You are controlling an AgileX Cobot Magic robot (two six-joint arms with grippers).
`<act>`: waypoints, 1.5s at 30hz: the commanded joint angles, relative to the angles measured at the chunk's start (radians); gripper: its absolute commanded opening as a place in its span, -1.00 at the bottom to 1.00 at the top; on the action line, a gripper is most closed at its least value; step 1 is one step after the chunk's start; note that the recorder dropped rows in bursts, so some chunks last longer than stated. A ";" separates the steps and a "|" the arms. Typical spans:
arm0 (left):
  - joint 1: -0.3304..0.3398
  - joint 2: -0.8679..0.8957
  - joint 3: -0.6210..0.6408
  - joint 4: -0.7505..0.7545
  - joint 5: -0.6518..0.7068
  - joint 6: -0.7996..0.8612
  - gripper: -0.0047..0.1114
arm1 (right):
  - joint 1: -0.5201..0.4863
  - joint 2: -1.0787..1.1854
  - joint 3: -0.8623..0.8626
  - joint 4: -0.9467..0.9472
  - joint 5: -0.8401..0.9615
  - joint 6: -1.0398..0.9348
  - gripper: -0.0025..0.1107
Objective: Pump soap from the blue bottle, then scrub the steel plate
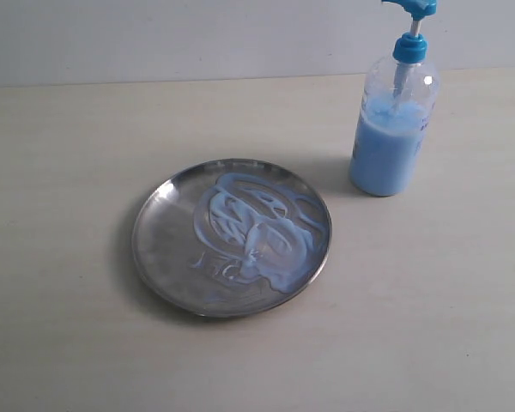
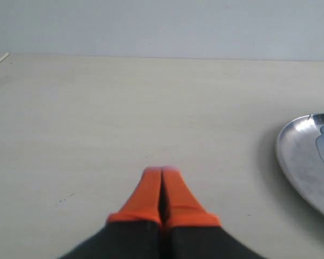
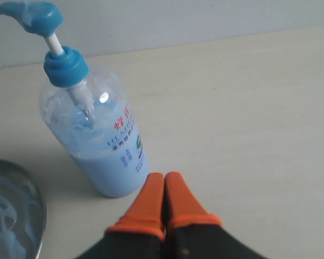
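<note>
The steel plate [image 1: 167, 245] lies on the table a little left of centre, its right half smeared with swirls of pale blue soap [image 1: 253, 227]. The blue bottle [image 1: 393, 129] stands upright behind and to the right of it, pump head raised. Neither arm shows in the exterior view. In the left wrist view my left gripper [image 2: 162, 170] is shut and empty over bare table, the steel plate's rim [image 2: 291, 156] off to one side. In the right wrist view my right gripper [image 3: 164, 175] is shut and empty, its tips well above the table, with the plate's edge [image 3: 35, 199] at the frame's border.
The pale wooden table [image 1: 60, 154] spreads around the plate and bottle, with a plain light wall [image 1: 197, 34] along its far edge.
</note>
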 commanded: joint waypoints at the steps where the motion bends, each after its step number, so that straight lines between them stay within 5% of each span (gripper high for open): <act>1: -0.002 -0.007 0.003 0.004 -0.011 -0.004 -0.92 | 0.001 0.081 -0.008 0.011 0.009 -0.032 -0.96; 6: -0.002 -0.007 0.003 0.004 -0.011 -0.004 -0.92 | 0.052 0.194 -0.008 0.057 -0.020 -0.161 -0.81; 13: -0.002 -0.007 0.003 0.004 -0.011 -0.004 -0.92 | 0.142 0.323 -0.008 0.059 -0.126 -0.202 0.28; 18: -0.002 -0.007 0.003 0.004 -0.011 -0.004 -0.92 | 0.151 0.401 -0.008 0.111 -0.252 -0.197 0.68; 33: -0.001 -0.007 0.003 0.004 -0.013 -0.003 -0.92 | 0.190 0.578 -0.028 0.161 -0.423 -0.175 0.72; 45: -0.001 -0.007 0.003 0.004 -0.013 -0.003 -0.92 | 0.250 0.789 -0.040 0.158 -0.822 -0.089 0.72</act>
